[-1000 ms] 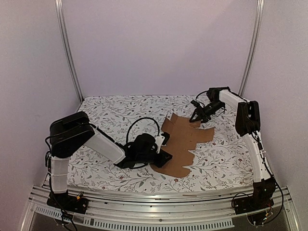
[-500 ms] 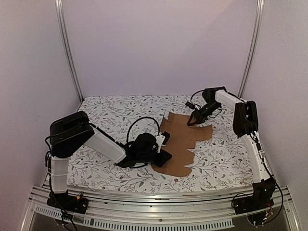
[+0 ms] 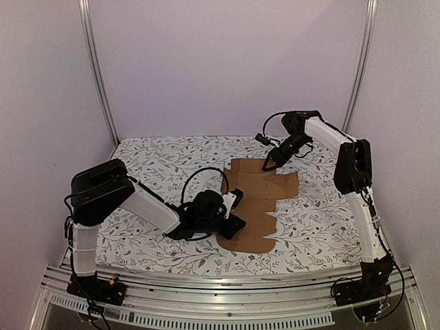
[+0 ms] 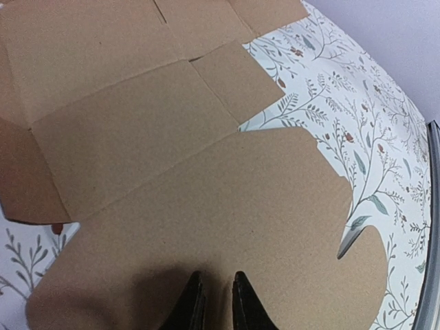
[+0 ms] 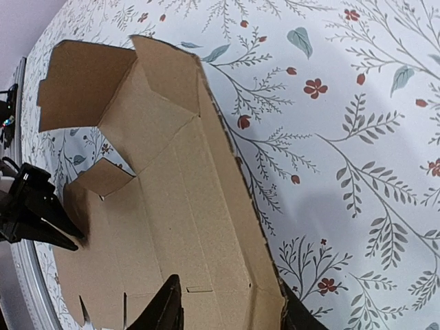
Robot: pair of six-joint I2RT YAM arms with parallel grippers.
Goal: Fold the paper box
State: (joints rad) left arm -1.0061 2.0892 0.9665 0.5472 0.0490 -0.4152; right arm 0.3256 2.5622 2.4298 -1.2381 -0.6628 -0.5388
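Paper box point(image 3: 260, 199) lies mostly flat mid-tabletop point(image 3: 151, 165), long axis near-to-far. Left claw point(image 4: 216, 306), tips pinched together, presses near panel. Right claw point(image 3: 269, 163), tips spread, straddles upturned far flap; nearer arm for that fold.

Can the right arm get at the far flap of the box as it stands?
Likely yes: the right gripper sits at the far edge of the paper box, fingers open either side of the raised flap. The left gripper presses the near panel, well clear.
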